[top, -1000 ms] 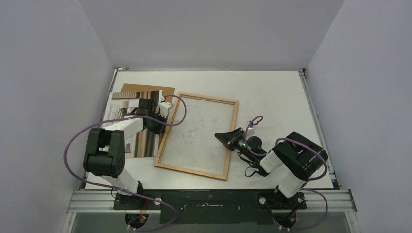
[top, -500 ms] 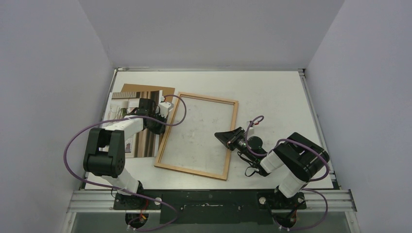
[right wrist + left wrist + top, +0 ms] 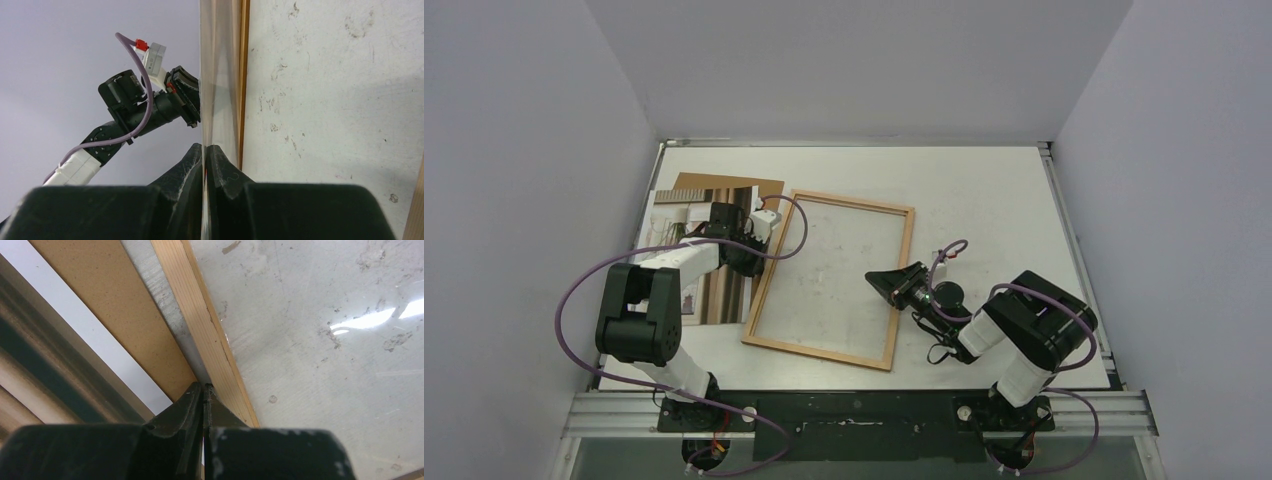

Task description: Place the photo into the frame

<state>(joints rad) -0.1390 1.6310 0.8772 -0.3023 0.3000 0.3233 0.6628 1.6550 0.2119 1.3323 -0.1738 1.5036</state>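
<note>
The frame [image 3: 905,262], a light wood border around a clear pane, lies tilted mid-table. The photo [image 3: 714,290], striped with a white edge [image 3: 95,335], lies to its left. My left gripper [image 3: 750,257] is shut. Its tips [image 3: 204,386] are down in the narrow gap between the photo's right side and the frame's left border [image 3: 200,320]. I cannot tell whether paper is pinched. My right gripper [image 3: 884,283] is at the frame's right border. In the right wrist view it [image 3: 204,146] is shut on the thin edge of the frame's pane [image 3: 220,75].
A plain brown backing sheet [image 3: 724,181] lies under the photo and shows beside its edge [image 3: 120,305]. Walls enclose the table on three sides. The left arm's purple cable [image 3: 796,225] loops over the frame's left corner. The bare white tabletop [image 3: 984,200] lies right of the frame.
</note>
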